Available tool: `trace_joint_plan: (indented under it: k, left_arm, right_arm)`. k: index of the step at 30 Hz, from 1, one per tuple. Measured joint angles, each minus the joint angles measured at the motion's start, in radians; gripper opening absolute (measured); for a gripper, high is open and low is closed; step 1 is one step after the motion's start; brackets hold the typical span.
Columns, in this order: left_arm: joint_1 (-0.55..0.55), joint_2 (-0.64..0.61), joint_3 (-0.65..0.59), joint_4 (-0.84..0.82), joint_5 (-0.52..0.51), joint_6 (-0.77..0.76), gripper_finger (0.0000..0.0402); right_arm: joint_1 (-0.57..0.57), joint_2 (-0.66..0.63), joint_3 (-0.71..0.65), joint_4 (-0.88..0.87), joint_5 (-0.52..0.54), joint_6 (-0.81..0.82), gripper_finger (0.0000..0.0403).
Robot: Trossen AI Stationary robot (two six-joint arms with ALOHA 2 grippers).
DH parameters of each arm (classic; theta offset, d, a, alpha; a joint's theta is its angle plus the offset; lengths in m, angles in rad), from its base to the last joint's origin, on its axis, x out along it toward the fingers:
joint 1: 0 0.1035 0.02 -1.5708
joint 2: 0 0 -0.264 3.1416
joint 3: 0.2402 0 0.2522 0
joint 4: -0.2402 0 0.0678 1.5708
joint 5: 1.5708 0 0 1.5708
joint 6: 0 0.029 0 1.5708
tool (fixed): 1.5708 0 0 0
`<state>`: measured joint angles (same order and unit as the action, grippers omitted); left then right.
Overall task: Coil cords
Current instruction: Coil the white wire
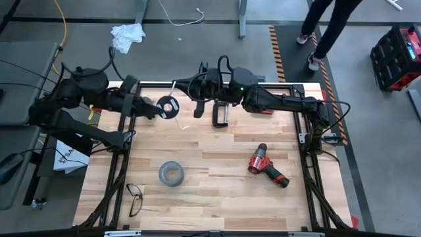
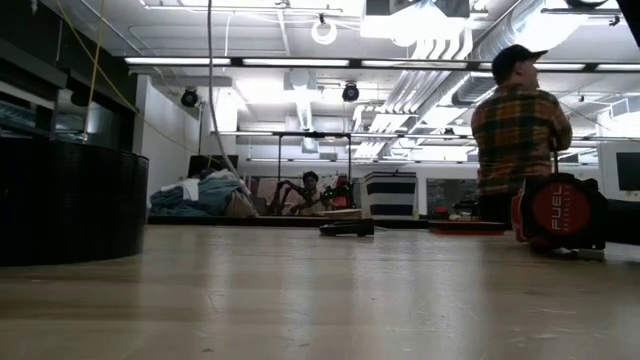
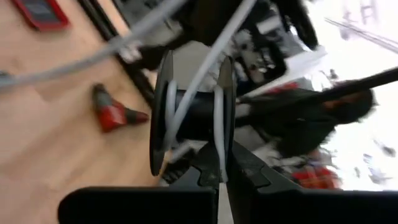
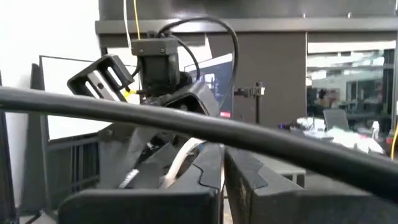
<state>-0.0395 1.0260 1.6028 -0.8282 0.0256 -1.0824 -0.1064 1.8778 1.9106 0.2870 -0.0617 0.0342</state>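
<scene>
Wooden table (image 1: 217,204), tape roll (image 1: 170,174), drill (image 1: 267,167), glasses (image 1: 135,197)

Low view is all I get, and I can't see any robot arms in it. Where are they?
Observer: Both reach over the far edge of the table. From above, the left claw is at a small black spool.
Operator: Is it holding that?
Observer: Yes. The left wrist view shows the claw shut on the spool, with white cord wound around its core.
Operator: And the other arm?
Observer: The right claw is shut too, right beside the spool. Its own wrist view shows white cord running close by it.
</scene>
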Motion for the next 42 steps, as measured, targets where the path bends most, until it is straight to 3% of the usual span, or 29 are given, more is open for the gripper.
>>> trace_joint_plan:
  k: [17,25,42]
  left_arm:
    - [0.0,-0.024,0.076,0.0,-0.368,0.569,0.0001]
    - [0.0,0.01,0.077,0.093,-0.393,0.803,0.0002]
    - [0.022,0.089,0.077,0.252,-0.385,0.905,0.0004]
  right_arm:
    - [-0.039,-0.029,0.002,-0.176,-0.02,0.053,0.0]
    - [-0.022,-0.03,0.002,-0.191,-0.02,0.072,0.0]
    - [0.003,-0.032,0.003,-0.258,-0.014,0.116,0.0]
